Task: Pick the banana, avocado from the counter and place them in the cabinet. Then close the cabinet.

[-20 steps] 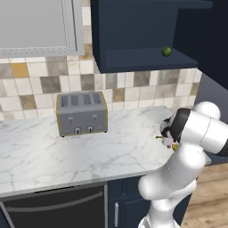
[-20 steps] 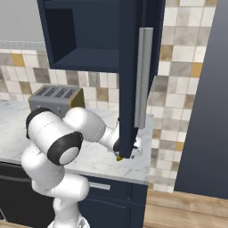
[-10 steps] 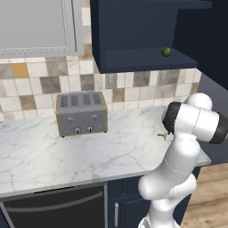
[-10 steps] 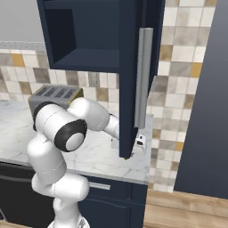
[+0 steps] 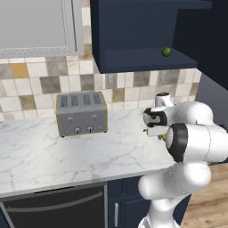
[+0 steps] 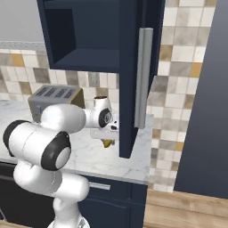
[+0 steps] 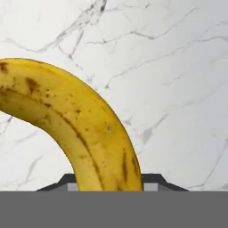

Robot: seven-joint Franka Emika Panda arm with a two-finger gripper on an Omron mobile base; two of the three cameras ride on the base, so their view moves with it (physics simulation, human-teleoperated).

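Observation:
In the hand view, the yellow, brown-spotted banana [image 7: 75,120] curves up from between my two fingertips over the white marble counter [image 7: 178,67]. My gripper [image 7: 110,181] is shut on it. From the right base view, the gripper [image 6: 108,139] hangs just above the counter [image 6: 89,156] with the banana [image 6: 107,143] under it, beside the open door [image 6: 129,98] of the navy cabinet [image 6: 84,35]. The dark green avocado [image 5: 166,51] sits on the cabinet's shelf [image 5: 142,58], above and right of my gripper [image 5: 150,130].
A silver toaster [image 5: 81,113] stands at the back of the counter [image 5: 67,156], left of the hand. The open door's silver bar handle [image 6: 142,75] faces outward. A light grey framed cabinet [image 5: 35,24] hangs at the upper left. A tall navy panel [image 6: 205,98] bounds the right.
The arm has folded back, and the hand with the banana has moved left and slightly up from the counter's right end. The avocado and the cabinet door have not moved.

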